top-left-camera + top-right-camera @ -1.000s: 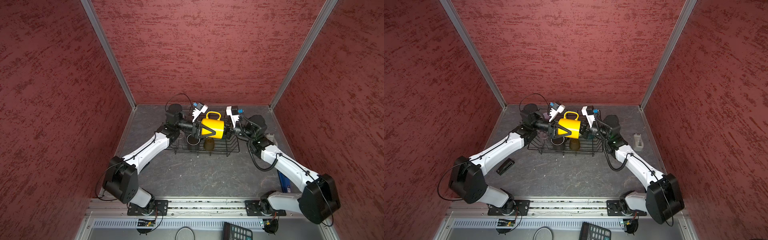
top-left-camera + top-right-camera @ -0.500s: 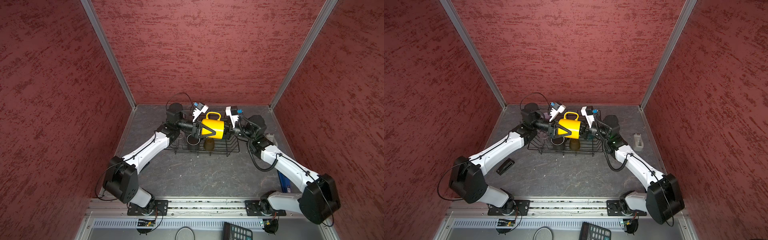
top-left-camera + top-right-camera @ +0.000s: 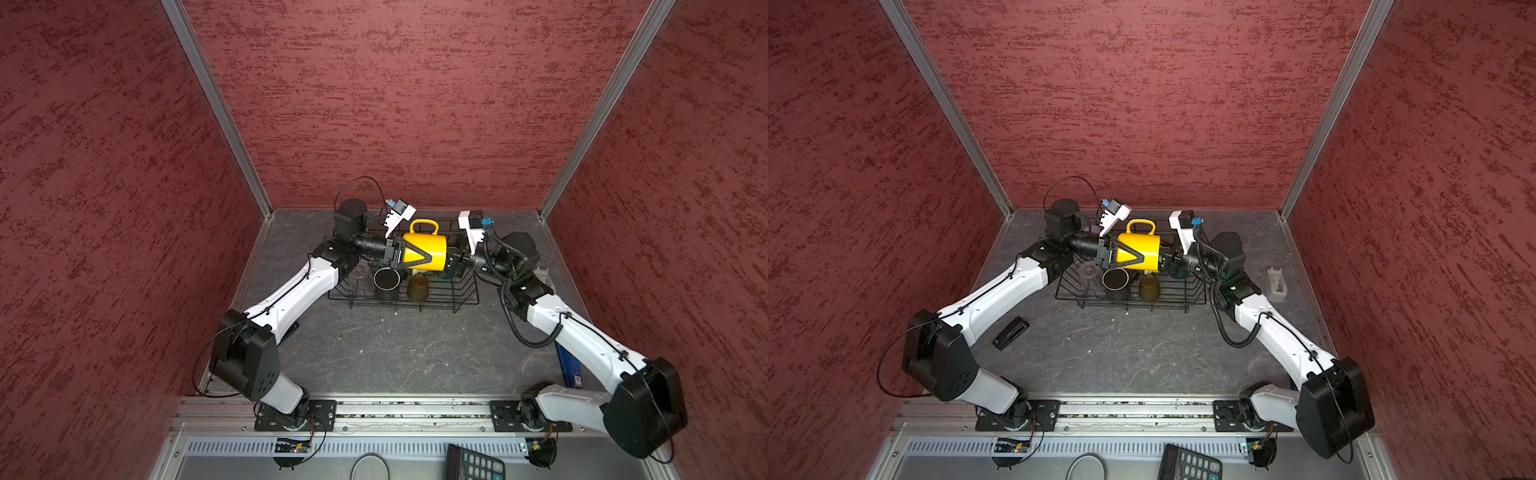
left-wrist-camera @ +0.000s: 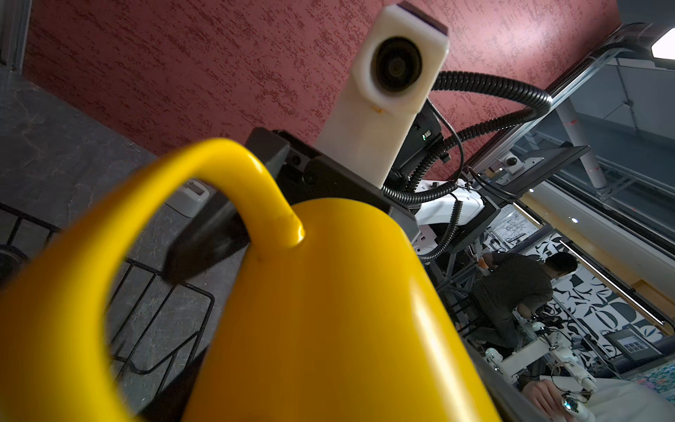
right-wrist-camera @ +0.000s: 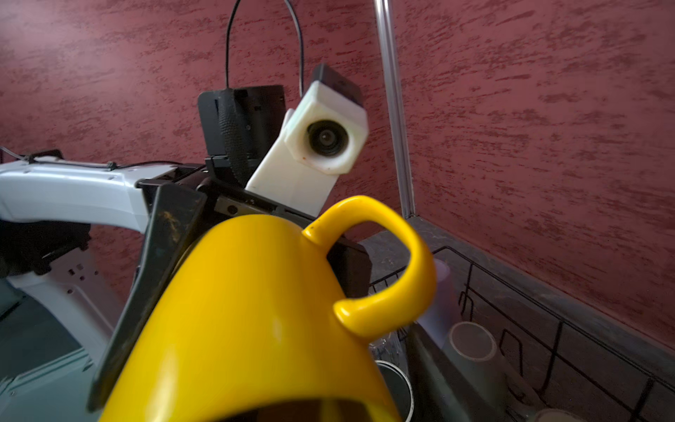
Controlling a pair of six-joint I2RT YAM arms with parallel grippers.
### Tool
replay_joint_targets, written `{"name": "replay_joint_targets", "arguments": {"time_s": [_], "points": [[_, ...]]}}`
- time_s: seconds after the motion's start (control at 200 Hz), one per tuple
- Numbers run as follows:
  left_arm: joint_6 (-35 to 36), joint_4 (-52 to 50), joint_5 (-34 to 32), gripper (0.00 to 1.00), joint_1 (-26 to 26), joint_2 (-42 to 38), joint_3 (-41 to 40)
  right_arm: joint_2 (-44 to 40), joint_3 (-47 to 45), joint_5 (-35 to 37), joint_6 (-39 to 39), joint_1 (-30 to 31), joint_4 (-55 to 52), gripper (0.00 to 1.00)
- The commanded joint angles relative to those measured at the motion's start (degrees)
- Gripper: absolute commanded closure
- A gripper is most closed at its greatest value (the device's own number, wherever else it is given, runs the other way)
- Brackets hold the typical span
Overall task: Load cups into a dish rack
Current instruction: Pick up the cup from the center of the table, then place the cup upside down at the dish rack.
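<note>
Both top views show the yellow mug (image 3: 424, 243) (image 3: 1142, 245) up in the air on its side over the back half of the dish rack (image 3: 465, 301) (image 3: 1196, 301), handle toward the back wall, mouth facing the right arm. The left gripper (image 3: 432, 253) is clamped on it, with one black finger lying across the mug's near side. The right gripper (image 3: 452, 264) sits right at the mouth end. Down in the rack's front there's a clear glass (image 3: 360, 274), a black mug (image 3: 386, 279) standing mouth up and an olive-brown glass (image 3: 417, 286), in a row starting from the left arm's side. A calculator (image 3: 473, 465) lies on the front ledge, well apart from it all.

Left wrist view: the mug (image 4: 328, 310) fills most of it. Through the handle loop you can see one of the right gripper's fingers (image 4: 204, 241), blurry, standing off the mug's wall.

Right wrist view: the left gripper's fingers (image 5: 164, 263) press the mug (image 5: 255, 310) from both sides. The right gripper's one visible finger (image 5: 434, 369) is clear of the mug with a gap between, so those jaws are spread and gripping nothing. A lilac tumbler (image 5: 442, 292) stands in the rack (image 5: 511, 283) behind the handle.
</note>
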Motion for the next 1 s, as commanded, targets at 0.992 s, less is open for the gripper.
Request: {"name": "replay_joint_targets", "arguments": {"time_s": [0.992], "points": [[44.9, -64.3, -67.2, 1.00, -21.6, 26.9, 41.5, -12.5, -8.7, 28.0, 12.3, -23.6, -24.1, 0.01]]}}
